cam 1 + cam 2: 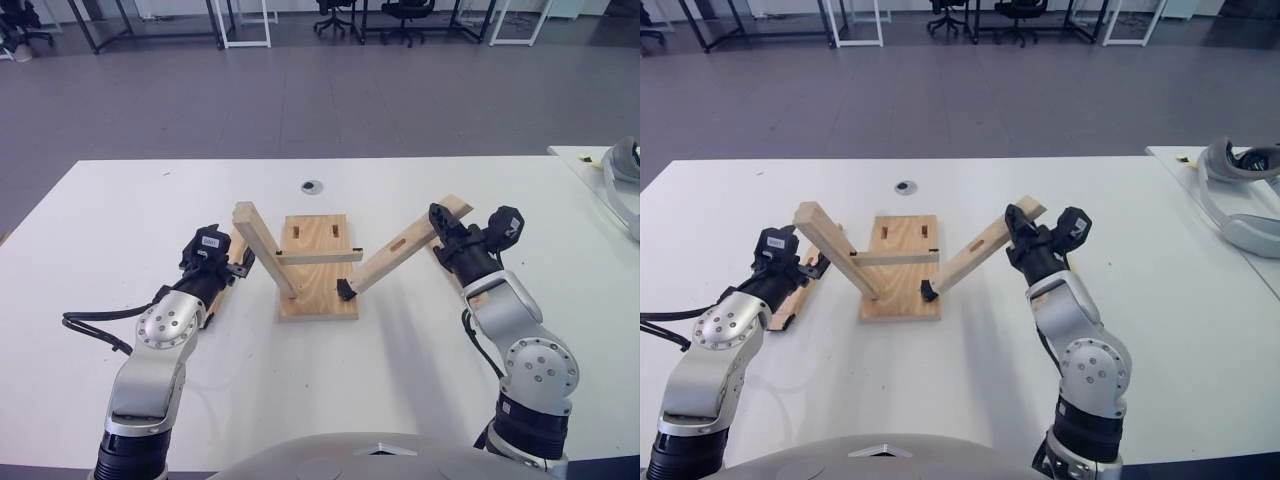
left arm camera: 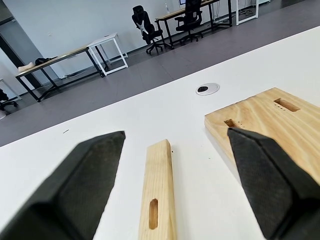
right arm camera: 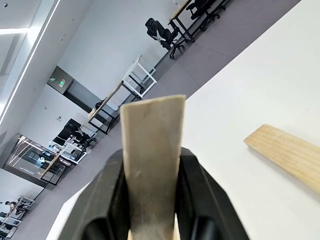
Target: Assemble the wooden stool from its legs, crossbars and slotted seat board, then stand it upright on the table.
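Note:
The slotted seat board [image 1: 318, 290] lies flat mid-table. One leg [image 1: 262, 245] stands tilted on its left part, and a crossbar [image 1: 322, 257] runs from this leg across the board. My right gripper [image 1: 447, 232] is shut on the upper end of a second leg [image 3: 150, 165]. That leg slants down to the board's right edge, where a small black piece [image 1: 345, 290] sits. My left gripper [image 1: 215, 262] is open low over a loose slotted leg [image 2: 159, 190] that lies on the table left of the board, between the fingers [image 2: 80, 185].
A round cable grommet [image 1: 312, 186] sits in the table behind the board. A white headset [image 1: 1240, 195] lies on a neighbouring table at the right. Another wooden end [image 3: 290, 155] shows in the right wrist view. Office desks and chairs stand far behind.

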Robot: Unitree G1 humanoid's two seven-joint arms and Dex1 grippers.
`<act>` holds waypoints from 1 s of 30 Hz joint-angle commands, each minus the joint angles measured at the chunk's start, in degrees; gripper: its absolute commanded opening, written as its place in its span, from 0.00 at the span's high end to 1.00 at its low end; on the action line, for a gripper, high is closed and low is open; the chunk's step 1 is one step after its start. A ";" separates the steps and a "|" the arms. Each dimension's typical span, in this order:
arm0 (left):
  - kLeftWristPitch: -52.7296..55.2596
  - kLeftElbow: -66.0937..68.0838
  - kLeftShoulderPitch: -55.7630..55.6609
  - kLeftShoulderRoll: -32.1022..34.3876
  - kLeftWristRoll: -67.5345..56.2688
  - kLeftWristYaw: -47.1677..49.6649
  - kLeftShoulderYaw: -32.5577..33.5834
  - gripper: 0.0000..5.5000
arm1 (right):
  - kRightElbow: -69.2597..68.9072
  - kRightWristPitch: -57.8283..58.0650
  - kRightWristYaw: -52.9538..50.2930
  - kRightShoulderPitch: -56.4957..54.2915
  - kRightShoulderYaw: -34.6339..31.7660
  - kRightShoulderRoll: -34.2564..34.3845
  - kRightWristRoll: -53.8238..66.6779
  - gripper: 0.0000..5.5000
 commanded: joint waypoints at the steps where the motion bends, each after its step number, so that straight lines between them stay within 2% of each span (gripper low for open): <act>1: 0.65 -0.16 -0.75 0.87 0.20 -0.79 0.38 0.31 | -1.29 -1.38 -1.34 1.43 3.44 -0.71 -8.92 0.82; 4: 0.36 0.08 -0.77 0.83 0.17 -1.23 0.06 0.31 | -2.04 -2.62 -1.09 0.72 4.93 -1.60 -13.50 0.82; 9: 0.29 0.69 -2.17 0.09 0.43 -1.30 -1.50 0.31 | -2.72 -3.88 0.54 -0.72 6.50 0.04 -14.15 0.82; 13: 0.38 0.97 -3.36 -0.34 0.40 -1.10 -2.42 0.31 | -2.84 -5.31 3.81 -3.90 7.31 -3.05 -18.81 0.82; 23: 0.24 1.10 -3.02 -1.09 0.37 -0.71 -3.13 0.31 | 1.03 -6.61 13.73 -5.03 11.68 -3.95 -25.11 0.82; 27: 0.12 1.41 -3.20 -1.17 0.40 -0.83 -3.16 0.31 | 4.04 -6.05 18.70 -2.22 13.55 -9.00 -30.53 0.82; 30: 0.02 1.51 -3.26 -1.25 0.47 -0.73 -3.08 0.31 | 2.67 -4.15 18.79 -0.36 13.35 -10.14 -31.29 0.82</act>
